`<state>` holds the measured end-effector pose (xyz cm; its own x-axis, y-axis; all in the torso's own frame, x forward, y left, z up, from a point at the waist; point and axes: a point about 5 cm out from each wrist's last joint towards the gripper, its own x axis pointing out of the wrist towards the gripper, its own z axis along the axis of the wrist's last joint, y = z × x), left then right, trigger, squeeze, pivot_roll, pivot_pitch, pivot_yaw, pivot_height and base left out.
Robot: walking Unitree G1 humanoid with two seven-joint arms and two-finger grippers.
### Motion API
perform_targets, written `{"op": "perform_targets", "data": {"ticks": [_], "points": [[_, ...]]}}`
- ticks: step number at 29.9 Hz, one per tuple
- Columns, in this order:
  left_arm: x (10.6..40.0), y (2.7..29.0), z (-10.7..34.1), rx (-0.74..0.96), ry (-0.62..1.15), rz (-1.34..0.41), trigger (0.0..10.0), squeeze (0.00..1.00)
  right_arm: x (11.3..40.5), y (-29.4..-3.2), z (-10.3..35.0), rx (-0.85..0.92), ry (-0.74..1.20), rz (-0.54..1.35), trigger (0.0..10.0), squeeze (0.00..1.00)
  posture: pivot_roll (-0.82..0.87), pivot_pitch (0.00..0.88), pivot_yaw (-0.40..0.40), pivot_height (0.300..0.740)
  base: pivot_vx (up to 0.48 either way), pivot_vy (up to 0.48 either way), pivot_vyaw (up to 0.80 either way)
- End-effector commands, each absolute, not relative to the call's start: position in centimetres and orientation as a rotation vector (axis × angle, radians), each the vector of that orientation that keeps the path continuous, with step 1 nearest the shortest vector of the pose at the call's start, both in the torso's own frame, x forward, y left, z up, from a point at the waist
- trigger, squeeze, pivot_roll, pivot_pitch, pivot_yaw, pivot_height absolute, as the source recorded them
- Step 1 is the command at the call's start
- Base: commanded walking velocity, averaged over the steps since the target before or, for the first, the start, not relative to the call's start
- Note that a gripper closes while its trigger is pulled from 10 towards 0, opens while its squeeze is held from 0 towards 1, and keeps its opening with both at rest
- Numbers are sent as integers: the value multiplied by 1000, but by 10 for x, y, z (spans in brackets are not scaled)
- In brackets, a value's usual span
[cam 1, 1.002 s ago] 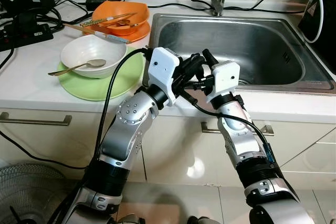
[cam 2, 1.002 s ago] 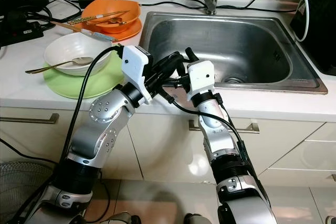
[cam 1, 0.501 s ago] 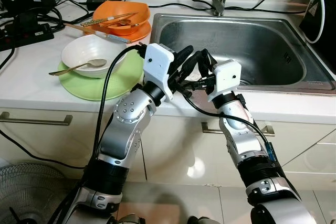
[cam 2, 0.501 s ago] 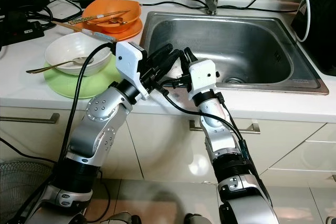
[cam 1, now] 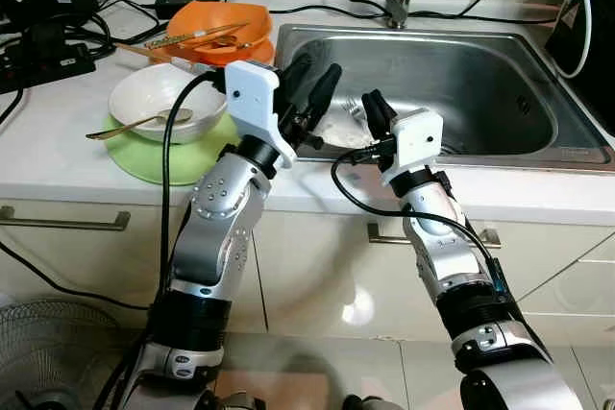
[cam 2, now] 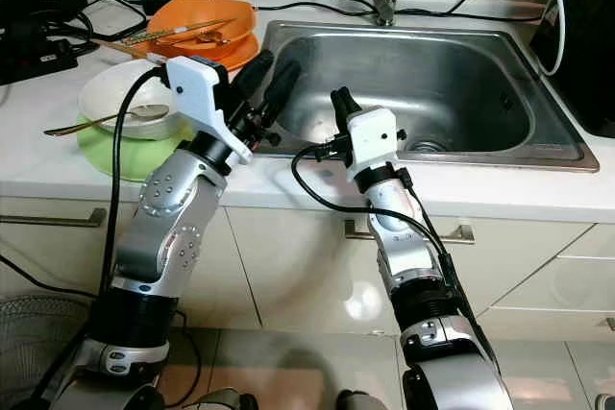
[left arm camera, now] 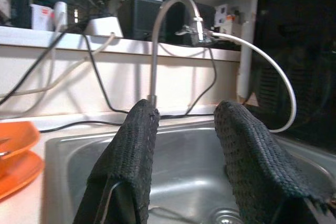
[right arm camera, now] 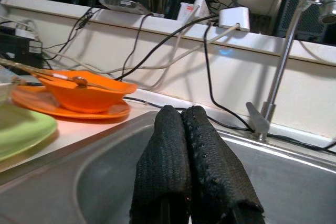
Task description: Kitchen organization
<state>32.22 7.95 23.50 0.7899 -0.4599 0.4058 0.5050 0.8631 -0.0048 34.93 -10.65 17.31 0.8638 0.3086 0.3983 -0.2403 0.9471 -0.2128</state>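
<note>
A white bowl (cam 1: 163,101) with a gold spoon (cam 1: 144,122) in it sits on a green plate (cam 1: 159,156) on the counter, left of the sink (cam 1: 461,74). Behind it, an orange bowl (cam 1: 219,24) holding chopsticks rests on an orange plate (cam 1: 252,57). My left gripper (cam 1: 317,69) is raised over the sink's front left corner, just right of the white bowl, open and empty; in the left wrist view its fingers (left arm camera: 131,150) frame the faucet. My right gripper (cam 1: 371,101) hovers at the sink's front edge, shut on nothing, fingers (right arm camera: 181,129) pressed together.
The faucet (cam 1: 400,7) stands at the back of the sink. Cables and a power strip (cam 1: 48,60) lie along the back left of the counter. A dark appliance (cam 1: 591,26) stands right of the sink. Cabinet drawers with handles (cam 1: 67,221) are below, a fan (cam 1: 48,352) on the floor.
My left gripper has swung up and to the left, away from the right gripper it was crowded against, toward the white bowl. The right arm has barely moved.
</note>
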Motion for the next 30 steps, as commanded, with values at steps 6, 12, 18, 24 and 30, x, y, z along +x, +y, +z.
{"op": "perform_targets", "data": {"ticks": [6,12,18,24,30], "points": [[323,91,234,-68,-444,-417,10000,0,353,-110,181,-129,-460,260,10000,0,66,69,-5,740,0,0,0],[318,112,235,-23,-520,-246,10000,0,351,-111,184,-70,-471,236,10000,0,63,73,-6,740,0,0,0],[309,133,230,81,-572,-115,10000,0,347,-113,179,-25,-461,222,10000,0,71,78,-15,740,0,0,0],[301,146,221,156,-572,-43,10000,0,343,-111,169,-10,-430,226,10000,0,85,81,-21,740,0,0,0],[315,140,222,314,-522,-53,10000,0,342,-107,167,-5,-419,237,10000,0,84,75,-16,740,0,0,0]]}}
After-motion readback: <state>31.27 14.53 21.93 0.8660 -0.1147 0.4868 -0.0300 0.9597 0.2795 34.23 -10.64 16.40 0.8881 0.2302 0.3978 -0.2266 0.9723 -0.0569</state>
